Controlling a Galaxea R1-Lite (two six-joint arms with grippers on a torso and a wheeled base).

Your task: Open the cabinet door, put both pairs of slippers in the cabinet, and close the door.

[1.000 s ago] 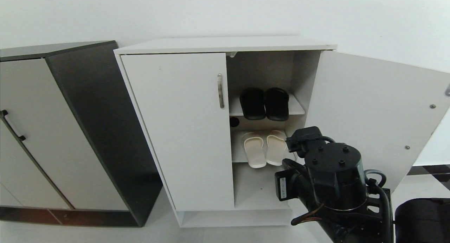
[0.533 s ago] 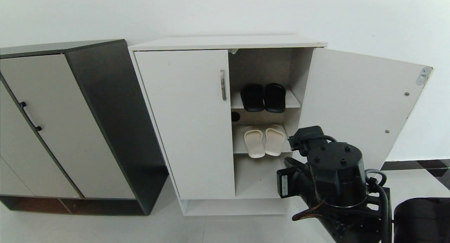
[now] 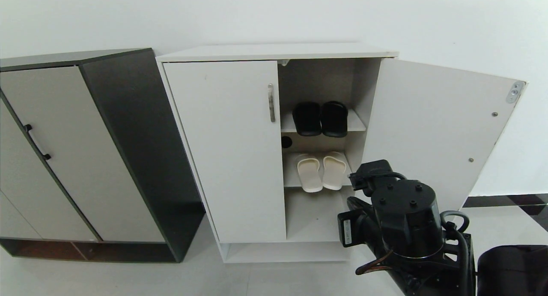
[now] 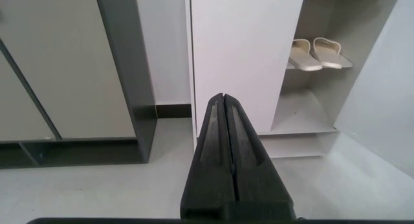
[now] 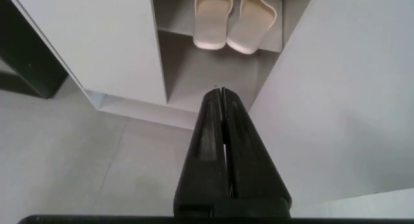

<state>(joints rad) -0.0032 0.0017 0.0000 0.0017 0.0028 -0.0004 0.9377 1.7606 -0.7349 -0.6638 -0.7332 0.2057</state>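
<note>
since both pairs already sit inside the white cabinet [image 3: 278, 52], what is left, as i judge it, is closing the open right door [image 3: 432, 129]. in the head view the black slippers [image 3: 321, 118] lie side by side on the upper shelf and the cream slippers [image 3: 322, 171] on the shelf below. the open right door is swung out on the robot's right, hinged at the cabinet's right wall, with its long axis upright and its free edge farthest right. the right arm [image 3: 402, 219] sits low in front of the door's inner face, so that free edge lies to the right of it and beyond. the left door [image 3: 227, 150] is shut, its handle [image 3: 270, 102] upright

in the left wrist view the left gripper [image 4: 223, 104] has its fingers pressed together, holding nothing. it points at the foot of the left door, well apart from the open right door [image 4: 388, 88]

in the right wrist view the right gripper [image 5: 223, 98] is likewise closed and empty, with the open right door [image 5: 343, 107] just beside it and the cream slippers [image 5: 236, 20] ahead. the right arm is clearly the nearer one, and i judge the push would have to come from the door's outer side
</note>
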